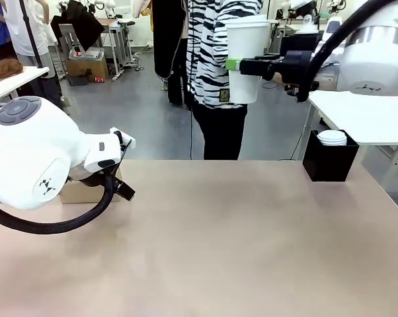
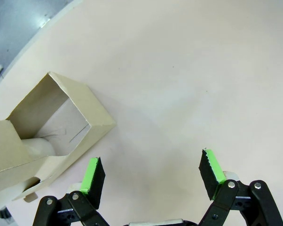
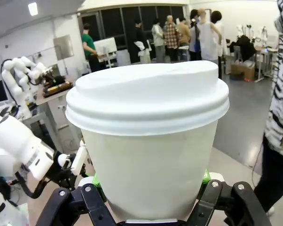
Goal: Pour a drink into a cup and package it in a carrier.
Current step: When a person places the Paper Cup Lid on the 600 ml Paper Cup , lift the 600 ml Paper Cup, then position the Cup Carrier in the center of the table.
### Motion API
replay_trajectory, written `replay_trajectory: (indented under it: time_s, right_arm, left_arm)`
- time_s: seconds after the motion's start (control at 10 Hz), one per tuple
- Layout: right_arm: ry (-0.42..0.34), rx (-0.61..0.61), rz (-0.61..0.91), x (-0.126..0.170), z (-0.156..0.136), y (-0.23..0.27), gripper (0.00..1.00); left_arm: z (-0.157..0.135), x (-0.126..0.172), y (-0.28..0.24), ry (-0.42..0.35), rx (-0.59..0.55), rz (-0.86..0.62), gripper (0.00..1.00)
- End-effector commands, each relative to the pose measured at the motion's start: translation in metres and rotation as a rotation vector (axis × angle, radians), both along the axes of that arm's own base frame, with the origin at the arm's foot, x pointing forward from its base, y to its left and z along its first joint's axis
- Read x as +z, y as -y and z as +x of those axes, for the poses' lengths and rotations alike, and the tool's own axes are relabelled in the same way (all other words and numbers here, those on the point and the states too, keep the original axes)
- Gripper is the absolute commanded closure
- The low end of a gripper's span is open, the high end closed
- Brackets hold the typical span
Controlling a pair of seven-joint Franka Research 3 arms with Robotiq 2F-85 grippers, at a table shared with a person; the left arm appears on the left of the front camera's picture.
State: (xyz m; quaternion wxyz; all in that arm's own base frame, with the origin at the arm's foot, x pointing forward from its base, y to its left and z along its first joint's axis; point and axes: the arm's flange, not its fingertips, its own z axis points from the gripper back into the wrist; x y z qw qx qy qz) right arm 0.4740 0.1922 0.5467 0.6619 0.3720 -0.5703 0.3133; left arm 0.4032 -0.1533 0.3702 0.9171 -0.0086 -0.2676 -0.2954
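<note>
Currently we find the right hand [image 1: 242,65] clamped on the cup [image 1: 246,39] at mid-body, high above and left of the black box [image 1: 329,160]. We judge its paper wall crushable; a gentle mid-body hold suits. The left hand [image 2: 151,174] stands open, well apart from that box.

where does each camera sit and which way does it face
front: between the arms, facing across the table at the person; left arm and right gripper show
left wrist: looks down past the open left gripper at table and cardboard box
right wrist: looks along the right gripper, shut on the cup
front and right wrist share the cup
</note>
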Motion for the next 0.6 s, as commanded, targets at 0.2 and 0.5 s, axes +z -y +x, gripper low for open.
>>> replay_trajectory:
  time_s: [0.2,0.5]
  right_arm:
    - [0.007,-0.009,-0.005,-0.0001,0.003,-0.0081,0.2]
    - [0.007,-0.009,-0.005,-0.0001,0.003,-0.0081,0.2]
  left_arm:
    - [0.0,0.0003,-0.0008,0.0,0.001,-0.003,0.0]
    - [0.0,0.0003,-0.0008,0.0,0.001,-0.003,0.0]
